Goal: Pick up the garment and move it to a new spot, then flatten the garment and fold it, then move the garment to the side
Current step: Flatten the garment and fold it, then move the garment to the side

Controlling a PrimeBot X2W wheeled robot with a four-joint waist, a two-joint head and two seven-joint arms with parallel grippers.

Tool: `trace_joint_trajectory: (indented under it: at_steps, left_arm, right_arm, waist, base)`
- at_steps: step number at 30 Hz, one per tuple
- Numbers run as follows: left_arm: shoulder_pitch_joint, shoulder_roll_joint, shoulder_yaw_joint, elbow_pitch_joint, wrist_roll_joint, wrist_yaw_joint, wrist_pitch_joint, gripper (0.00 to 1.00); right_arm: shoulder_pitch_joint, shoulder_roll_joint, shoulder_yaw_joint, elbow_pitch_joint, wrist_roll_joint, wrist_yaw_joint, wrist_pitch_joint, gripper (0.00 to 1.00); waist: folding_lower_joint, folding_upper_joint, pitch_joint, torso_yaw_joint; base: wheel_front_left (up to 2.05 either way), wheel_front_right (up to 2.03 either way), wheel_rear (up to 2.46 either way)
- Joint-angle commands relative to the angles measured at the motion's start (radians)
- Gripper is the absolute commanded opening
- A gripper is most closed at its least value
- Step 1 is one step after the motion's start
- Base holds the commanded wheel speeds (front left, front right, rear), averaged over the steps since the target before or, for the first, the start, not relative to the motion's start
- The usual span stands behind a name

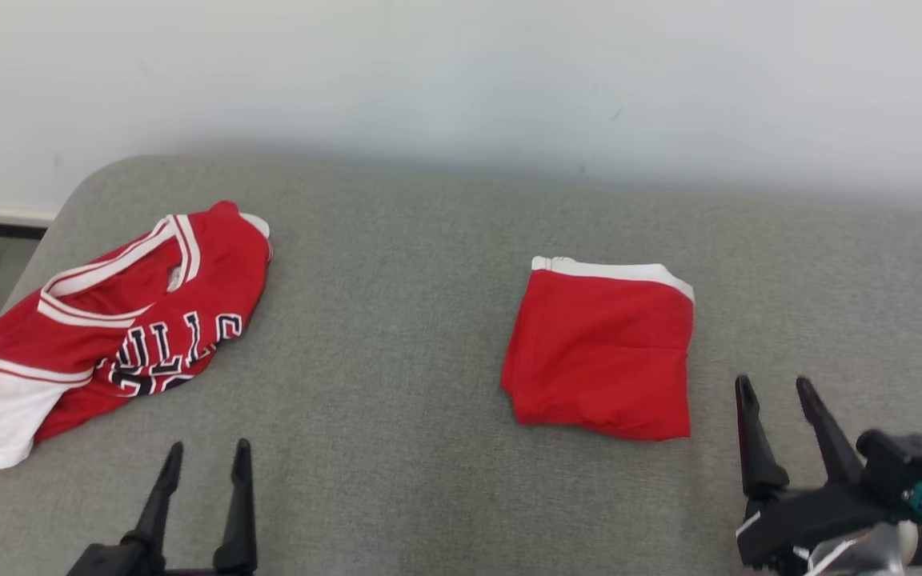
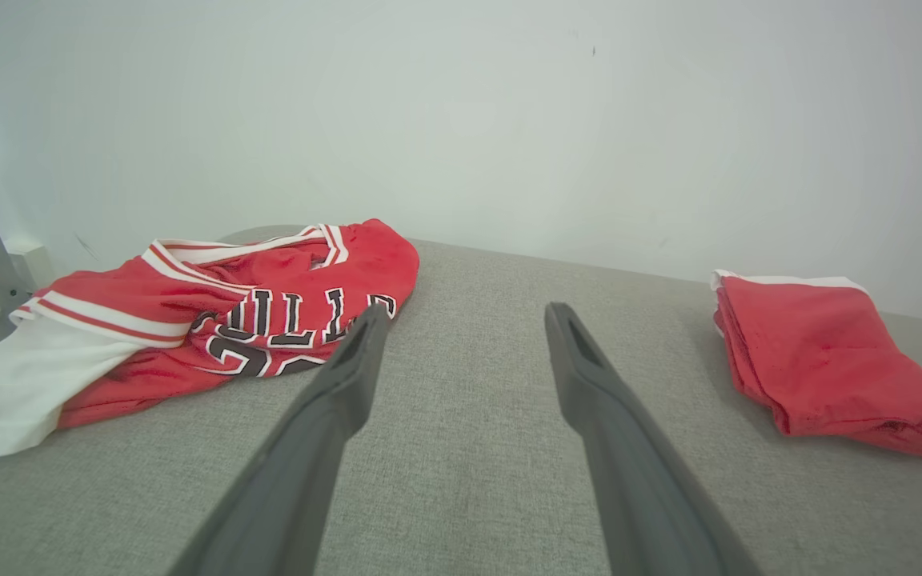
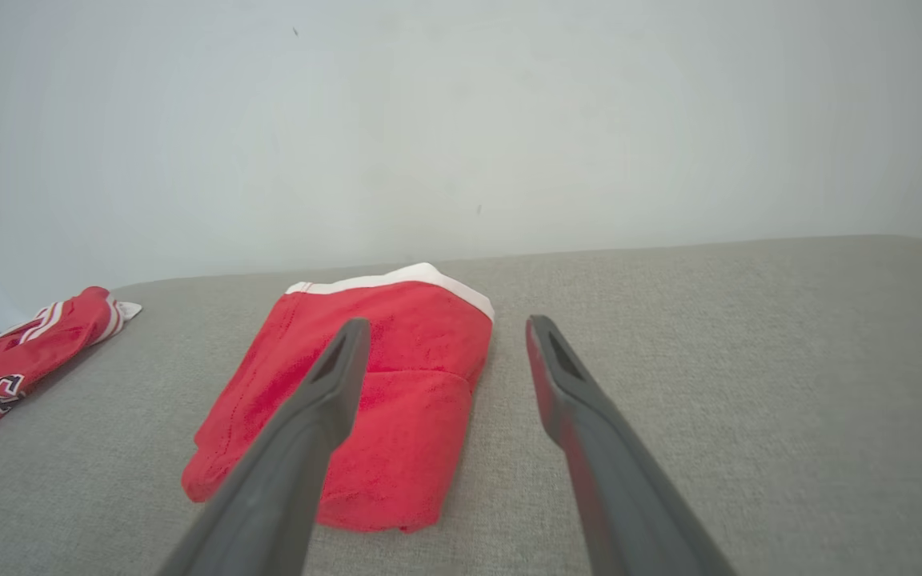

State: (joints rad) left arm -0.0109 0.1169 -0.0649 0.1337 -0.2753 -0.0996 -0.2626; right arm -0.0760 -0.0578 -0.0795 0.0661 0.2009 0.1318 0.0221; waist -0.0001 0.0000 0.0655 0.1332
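Grey fabric-covered counter (image 1: 397, 360) against a white wall.
Item one: red jersey (image 1: 133, 320), white trim, black lettering, lying crumpled at the counter's left edge.
Item two: red garment (image 1: 601, 352) with a white band, folded into a rectangle, right of centre.
Left claw (image 1: 210, 446): fingers parted, empty, near the jersey.
Right claw (image 1: 773, 382): fingers parted, empty, just beside the folded garment's near right corner.

Jersey (image 1: 221, 272) lettering partly folded under, number unreadable. Left gripper (image 1: 209, 445) base cut off, near edge, head view.
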Motion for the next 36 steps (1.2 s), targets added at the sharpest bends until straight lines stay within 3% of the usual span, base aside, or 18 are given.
trace_joint_trajectory:
  at_steps: [1,9,14,36]
  left_arm:
    - [0.021,-0.001,0.013,-0.009,0.013,0.0,-0.003,1.0]
    - [0.079,-0.018,0.09,0.002,0.019,-0.014,-0.003,1.0]
    - [0.095,-0.005,0.083,0.025,0.023,-0.026,-0.003,1.0]
    - [0.075,0.008,0.031,0.031,0.009,-0.031,-0.003,1.0]
  right_arm:
    - [0.027,0.005,-0.005,0.009,0.012,-0.002,-0.024,1.0]
    - [0.096,0.007,0.008,0.098,0.025,-0.002,-0.158,1.0]
    - [0.095,0.007,0.013,0.147,0.008,-0.002,-0.189,1.0]
    - [0.066,0.008,0.013,0.197,0.03,-0.002,-0.16,1.0]
  waist:
    - [0.0001,0.0,-0.039,-0.038]
    - [0.0001,0.0,-0.079,-0.092]
    - [0.0001,0.0,-0.089,-0.118]
    - [0.0001,0.0,-0.073,-0.134]
  base:
    - [0.0,0.0,0.0]
    - [0.0,0.0,0.0]
    - [0.0,0.0,0.0]
    - [0.0,0.0,0.0]
